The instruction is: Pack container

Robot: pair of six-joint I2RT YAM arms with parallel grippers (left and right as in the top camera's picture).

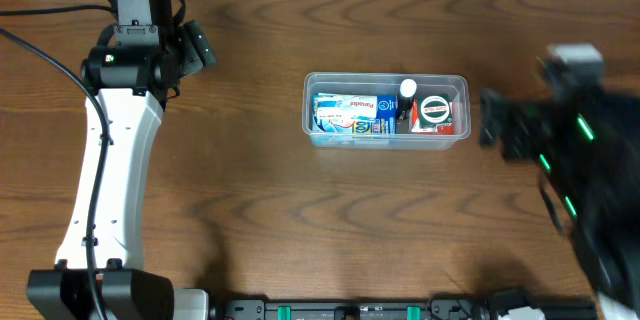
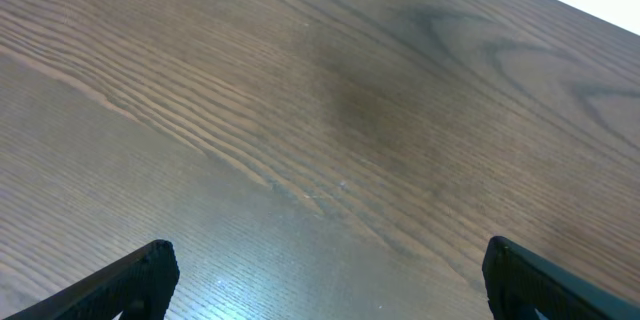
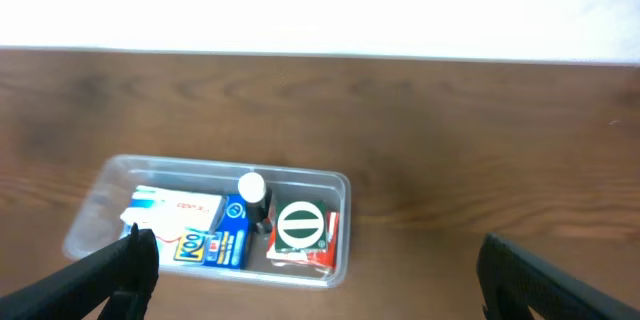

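Right wrist view: the container (image 3: 95,210) sits on the table (image 3: 480,140) ahead of the right jaws, off toward one tip and not between them. Those jaws are spread and carry nothing. The left jaws, likewise spread, hang over plain table, the container outside their view. It holds a white packet (image 3: 175,210), blue box (image 3: 228,235), capped bottle (image 3: 252,188) and red box (image 3: 300,232), and nothing loose shows, so packing looks finished. Next would be retreat, or a lid if one exists. Overhead, the right arm (image 1: 570,150) is smeared and the labels are unreadable.

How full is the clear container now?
Not empty: inside the container lie a white and blue box, a white-capped bottle and a red packet with a green ring.
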